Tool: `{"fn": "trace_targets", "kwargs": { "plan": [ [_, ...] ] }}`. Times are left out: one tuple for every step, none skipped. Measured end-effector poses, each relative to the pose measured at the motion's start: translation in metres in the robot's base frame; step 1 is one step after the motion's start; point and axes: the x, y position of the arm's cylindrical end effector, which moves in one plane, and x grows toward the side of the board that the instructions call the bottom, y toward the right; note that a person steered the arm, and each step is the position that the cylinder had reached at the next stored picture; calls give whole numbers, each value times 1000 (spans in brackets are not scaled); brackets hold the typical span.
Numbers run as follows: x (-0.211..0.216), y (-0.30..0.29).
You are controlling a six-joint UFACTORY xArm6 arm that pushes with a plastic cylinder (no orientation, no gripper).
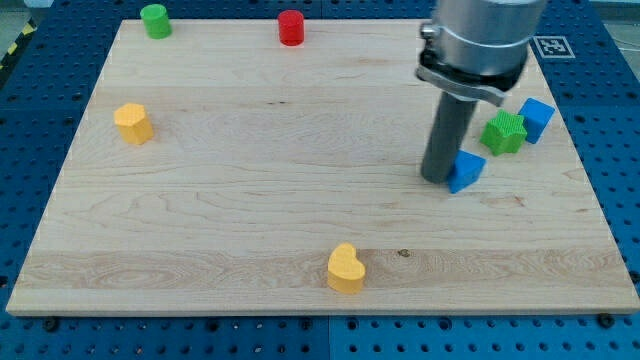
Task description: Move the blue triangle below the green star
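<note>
While my tip (pixel 437 177) sat touching the blue triangle's (pixel 467 170) left side, with no jaws to open or close, that triangle lay just near-left of the green star (pixel 505 132), still needing a rightward nudge.

The arm enters from the view's top as a wide, round housing of smooth light grey metal with a soft sheen, cut off by the frame edge. Beneath it sits a darker band, and under that a bright silvery collar with a slanted, flange-like rim that juts out a little on both sides. A small dark fitting, perhaps a screw or clamp, shows on the collar's left edge. From the collar hangs a straight, dark grey cylindrical rod, matte and plain, of even thickness down to my tip (pixel 438 179), which ends flat.
</note>
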Motion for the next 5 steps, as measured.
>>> {"fn": "trace_targets", "kwargs": {
  "plan": [
    [13, 12],
    [42, 21],
    [44, 36],
    [38, 10],
    [29, -12]
  ]
}}
